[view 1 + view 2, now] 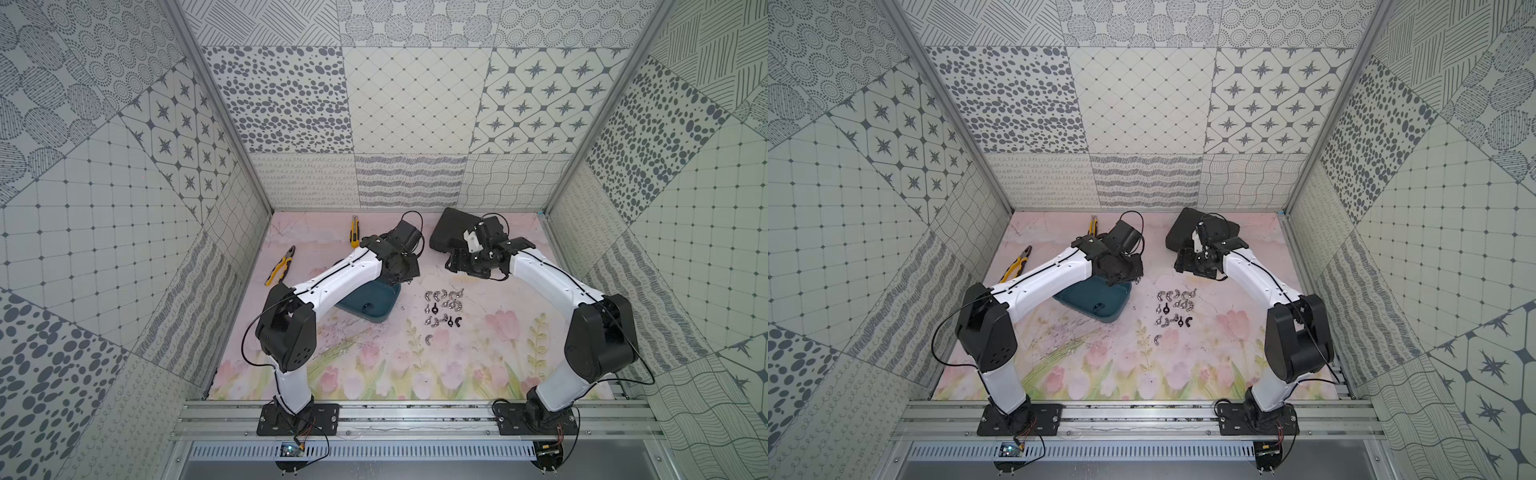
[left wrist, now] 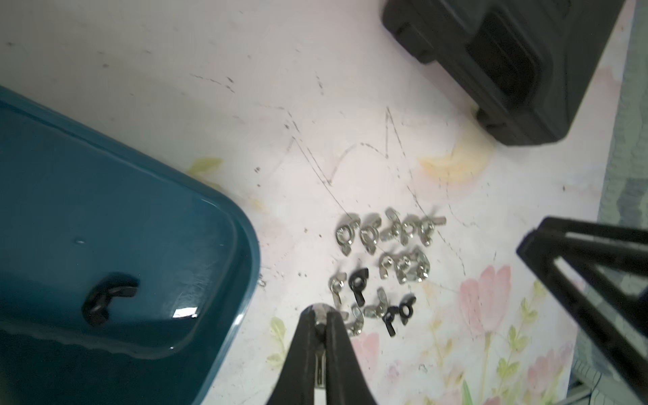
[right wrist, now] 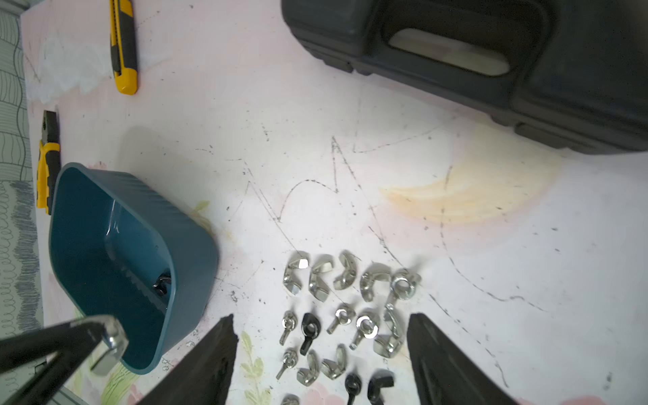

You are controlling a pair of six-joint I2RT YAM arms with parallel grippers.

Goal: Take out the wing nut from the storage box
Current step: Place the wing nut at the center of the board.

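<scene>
My left gripper (image 2: 319,314) is clenched on a silver nut (image 3: 113,336), pinched right at the fingertips. My right gripper (image 3: 319,317) is released, jaws spread wide with nothing between them, hanging over the pile (image 2: 385,266) of nuts on the mat (image 3: 456,245).

From the left wrist view, the silver nut is clear of the box (image 2: 105,196). It is held just outside the rim, on the side facing the pile. In both top views the box sits at 9 o'clock from the pile, close by but apart.

I judge the job nearly finished. A good many nuts, mostly silver with a few black, already lie in loose rows on the mat. The one in my grip is out but not yet set down.

Inside the box I see only one black nut (image 2: 108,298), lying on the floor near the corner toward the pile. My left arm hides the far end of the box in the top views, so I cannot swear it is the last.

The case (image 3: 456,52) lies at 12 o'clock from the pile. It looks closed, and what it holds I cannot tell.
</scene>
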